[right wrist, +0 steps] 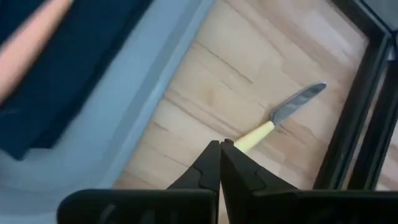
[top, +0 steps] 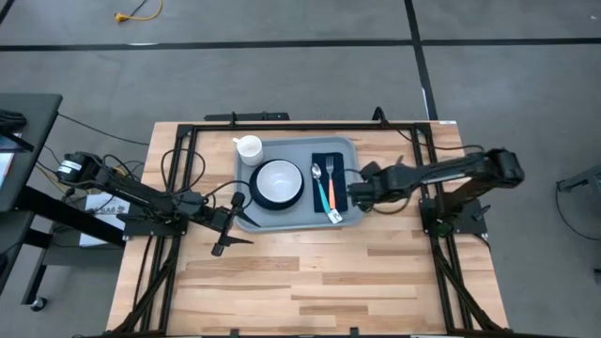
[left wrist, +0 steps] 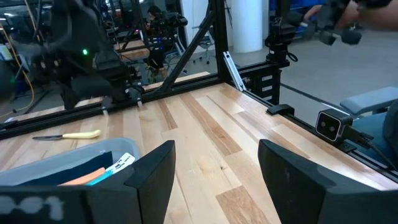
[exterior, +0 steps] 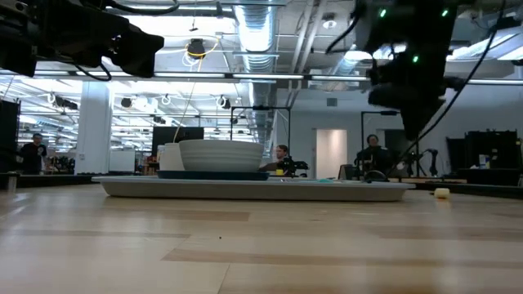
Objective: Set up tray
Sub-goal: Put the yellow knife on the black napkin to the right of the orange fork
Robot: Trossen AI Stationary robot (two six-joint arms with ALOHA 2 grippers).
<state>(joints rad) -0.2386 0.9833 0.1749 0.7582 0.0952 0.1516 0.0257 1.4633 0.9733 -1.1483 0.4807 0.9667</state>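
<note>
Tray (top: 299, 222): plate, bowl (top: 279, 178), napkin | left gripper (top: 228, 225) open | right gripper (top: 356, 195) closed, empty

One tray (top: 282, 222) lies on the counter (top: 310, 272). On it sit one round plate (top: 261, 197), one white bowl (top: 279, 178) on that plate, one dark napkin (top: 329, 161), one spoon (top: 317, 175) and one fork (top: 331, 183), the two utensils side by side on the napkin. One white cup (top: 249, 147) stands at the tray's corner. One yellow-handled knife (right wrist: 283, 118) lies on the bare counter beside the tray. Two arms reach in, each with one gripper: left gripper (top: 227, 231), right gripper (top: 354, 196). At least three people show in the room beyond.
</note>
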